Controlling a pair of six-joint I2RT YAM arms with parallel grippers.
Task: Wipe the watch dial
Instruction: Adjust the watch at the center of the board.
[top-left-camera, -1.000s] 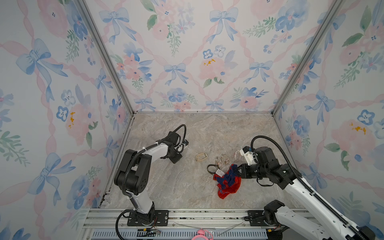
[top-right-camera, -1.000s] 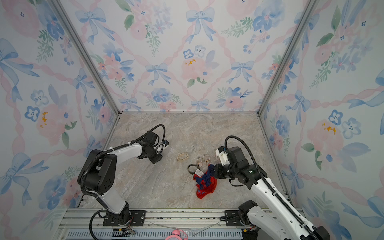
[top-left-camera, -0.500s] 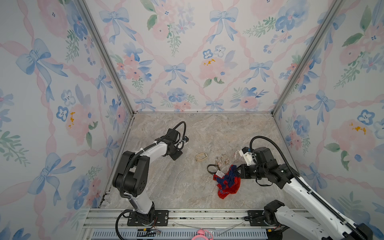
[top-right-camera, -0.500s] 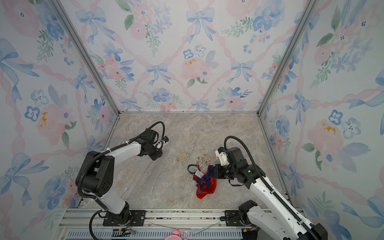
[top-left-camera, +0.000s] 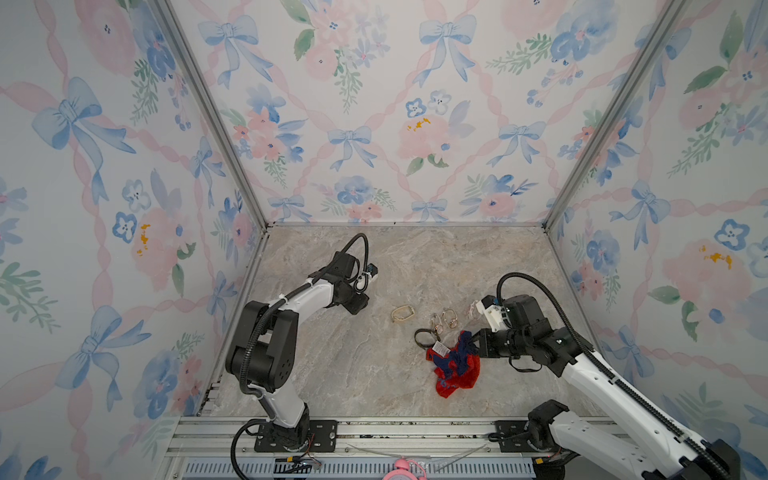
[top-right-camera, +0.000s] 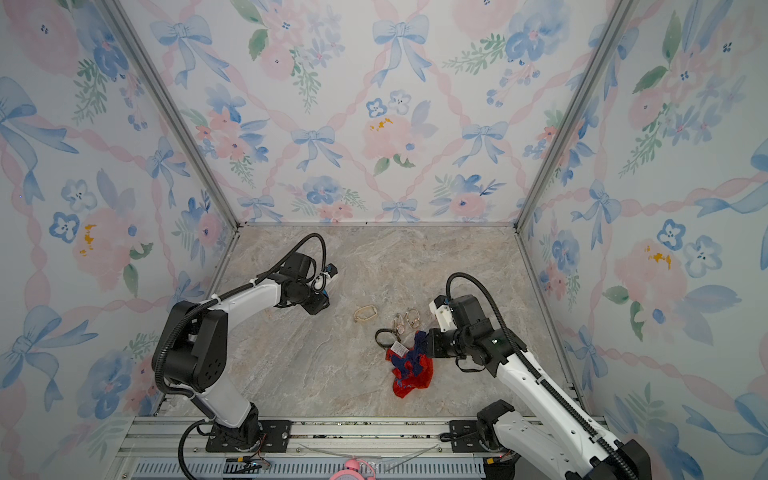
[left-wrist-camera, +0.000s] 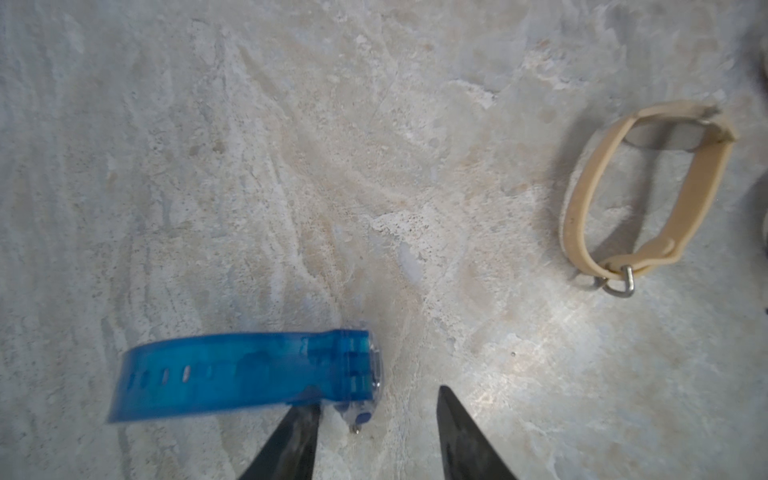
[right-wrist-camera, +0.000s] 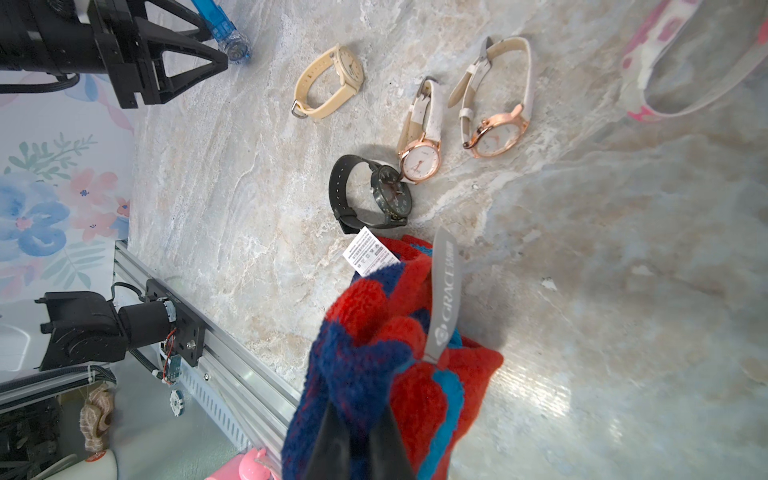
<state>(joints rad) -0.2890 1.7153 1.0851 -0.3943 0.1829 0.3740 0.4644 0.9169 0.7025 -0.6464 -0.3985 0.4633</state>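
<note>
Left gripper (left-wrist-camera: 376, 397): jaws apart, one finger against the strap of the blue watch (left-wrist-camera: 249, 374). The watch lies on edge, left of table centre, long axis along the strap, case end toward the tan watch (left-wrist-camera: 648, 195). Right gripper (right-wrist-camera: 357, 415): clamped on red-blue cloth (right-wrist-camera: 395, 353). Marbled tabletop (top-left-camera: 332, 374); floral, bow-print walls (top-left-camera: 374, 104).

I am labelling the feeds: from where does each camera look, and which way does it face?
Top views: high at the front, looking down on the table; both arms show, with left claw and right claw.
Left wrist: on the left arm, looking down at the blue watch; its fingertips show.
Right wrist: on the right arm, looking over the cloth it grips; its fingertips show.
Shared: both wrist views show the beige watch.
</note>
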